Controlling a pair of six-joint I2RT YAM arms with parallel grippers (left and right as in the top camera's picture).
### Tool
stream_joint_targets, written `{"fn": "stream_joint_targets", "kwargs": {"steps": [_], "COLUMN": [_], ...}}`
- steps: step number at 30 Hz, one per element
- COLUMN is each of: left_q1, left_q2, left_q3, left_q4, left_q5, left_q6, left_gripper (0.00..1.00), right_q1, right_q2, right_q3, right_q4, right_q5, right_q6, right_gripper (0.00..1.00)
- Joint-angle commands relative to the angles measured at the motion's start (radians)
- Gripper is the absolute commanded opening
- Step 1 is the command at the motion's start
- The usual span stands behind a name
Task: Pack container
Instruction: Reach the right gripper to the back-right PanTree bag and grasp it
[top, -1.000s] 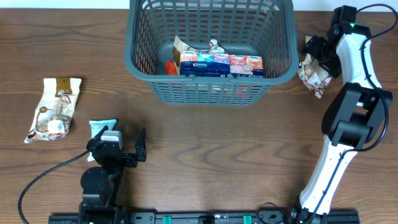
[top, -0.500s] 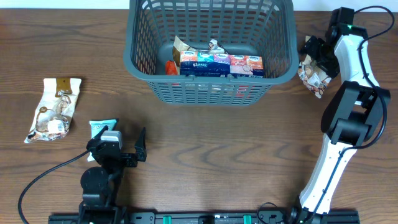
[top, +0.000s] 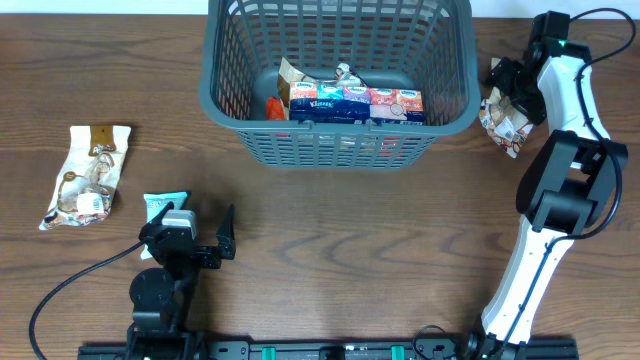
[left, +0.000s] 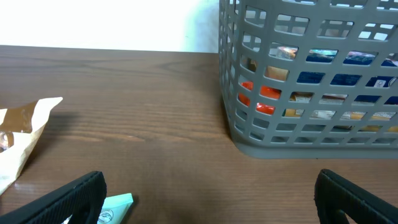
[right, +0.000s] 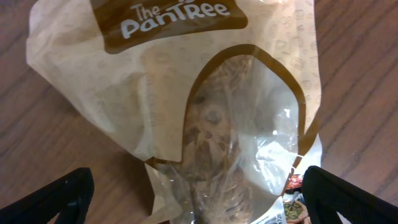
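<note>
Right pincer (right: 199, 202) is spread wide and holds nothing, directly above the cookie packet (right: 205, 118). The packet's long axis runs crosswise to the closing line, so the jaws straddle its narrow width. Probably no contact; height is hard to read. Container (top: 340, 150) sits near, on the pincer's left. Left pincer (top: 192, 240) is open, empty and well apart.

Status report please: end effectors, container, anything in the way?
Left end effector open, empty, well above table. Right end effector open, above snack bag right of container, not gripping. Container holds tissue packs. Nothing seen blocking.
</note>
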Motion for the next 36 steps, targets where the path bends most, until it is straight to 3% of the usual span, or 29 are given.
{"fn": "stream_joint_targets", "kwargs": {"steps": [1,10,12,22,26,36], "left_q1": [-0.003,-0.003,-0.003,-0.003,-0.003,-0.003], "left_q2": [0.0,0.0,0.0,0.0,0.0,0.0], "left_q3": [-0.02,-0.02,-0.02,-0.02,-0.02,-0.02], "left_q4": [-0.026,-0.026,-0.026,-0.026,-0.026,-0.026], "left_q5": [0.022,0.022,0.022,0.022,0.022,0.022], "left_q6": [-0.005,-0.005,-0.005,-0.005,-0.005,-0.005], "left_gripper": [0.99,0.99,0.99,0.98,0.98,0.99], "right_q1": [-0.004,-0.005,-0.004,-0.002,-0.002,0.0], "right_q2": [0.022,0.022,0.022,0.022,0.022,-0.042], "right_q3": [-0.032,-0.091,-0.091,-0.091,-0.091,-0.09], "right_q4": [0.007,0.019,0.019,0.004,-0.021,-0.063], "right_q5": [0.037,0.037,0.037,0.036,0.036,-0.06], "right_q6": [0.014,0.014,0.012,0.01,0.01,-0.089], "right_gripper": [0.99,0.99,0.93,0.2,0.01,0.01]}}
